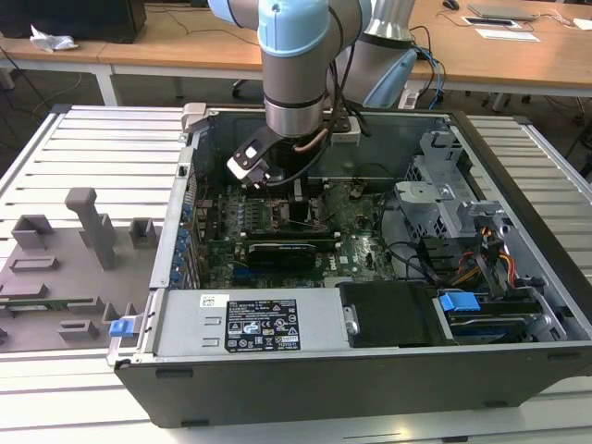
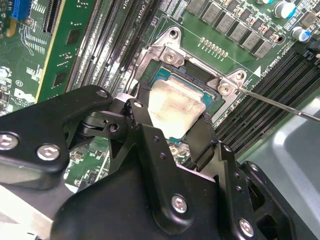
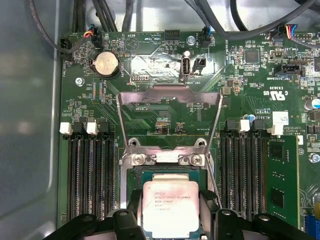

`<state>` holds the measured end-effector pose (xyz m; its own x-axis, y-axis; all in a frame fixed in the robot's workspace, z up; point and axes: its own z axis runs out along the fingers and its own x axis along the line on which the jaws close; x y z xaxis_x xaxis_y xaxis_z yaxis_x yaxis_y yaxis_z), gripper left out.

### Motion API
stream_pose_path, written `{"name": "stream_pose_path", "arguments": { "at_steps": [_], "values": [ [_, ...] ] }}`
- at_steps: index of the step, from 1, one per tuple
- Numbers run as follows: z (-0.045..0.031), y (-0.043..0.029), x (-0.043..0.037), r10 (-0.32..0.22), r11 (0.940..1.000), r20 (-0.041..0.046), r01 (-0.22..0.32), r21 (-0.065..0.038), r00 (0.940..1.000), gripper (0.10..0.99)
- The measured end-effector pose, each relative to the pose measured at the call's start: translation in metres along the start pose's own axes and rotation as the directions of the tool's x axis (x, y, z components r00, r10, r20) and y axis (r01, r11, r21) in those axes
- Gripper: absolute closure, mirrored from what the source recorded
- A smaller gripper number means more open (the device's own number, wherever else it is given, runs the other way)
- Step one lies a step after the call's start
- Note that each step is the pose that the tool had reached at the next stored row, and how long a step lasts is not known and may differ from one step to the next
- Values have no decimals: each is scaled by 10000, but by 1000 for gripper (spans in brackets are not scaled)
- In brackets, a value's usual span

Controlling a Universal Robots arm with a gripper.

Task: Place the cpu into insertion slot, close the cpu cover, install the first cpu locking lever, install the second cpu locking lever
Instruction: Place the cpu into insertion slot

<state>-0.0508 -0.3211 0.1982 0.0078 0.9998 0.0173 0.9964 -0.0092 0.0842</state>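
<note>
Open computer case (image 1: 370,379): fingers (image 2: 142,112) clamp the cpu (image 2: 175,105) by opposite edges; judged light, stiff, fragile, best held edgewise.

Robotics lab: opened PC case (image 1: 370,388) on slatted metal bench (image 1: 102,139), wooden desks (image 1: 176,42) behind, grey fixtures (image 1: 92,222).
</note>
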Motion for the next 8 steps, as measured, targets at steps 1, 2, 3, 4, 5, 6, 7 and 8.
{"name": "stream_pose_path", "arguments": {
  "at_steps": [1, 2, 3, 4, 5, 6, 7, 8],
  "values": [
    [2, -1, -1, 0, 10000, 2, 0, 1, 10000, 545],
    [3, -1, -1, 0, 10000, 1, 0, 1, 10000, 545],
    [4, -1, -1, 0, 10000, 1, 0, 1, 10000, 545],
    [5, -1, 0, 1, 10000, -1, -1, 0, 10000, 545],
    [9, 0, 2, 1, 10000, -14, -1, -6, 10000, 545],
    [9, 0, 1, 1, 10000, -9, -1, -5, 10000, 533],
    [7, 0, 1, 1, 10000, -5, -1, -2, 10000, 533],
    [6, -1, 0, 0, 10000, -2, 0, -1, 10000, 471]
  ]
}}
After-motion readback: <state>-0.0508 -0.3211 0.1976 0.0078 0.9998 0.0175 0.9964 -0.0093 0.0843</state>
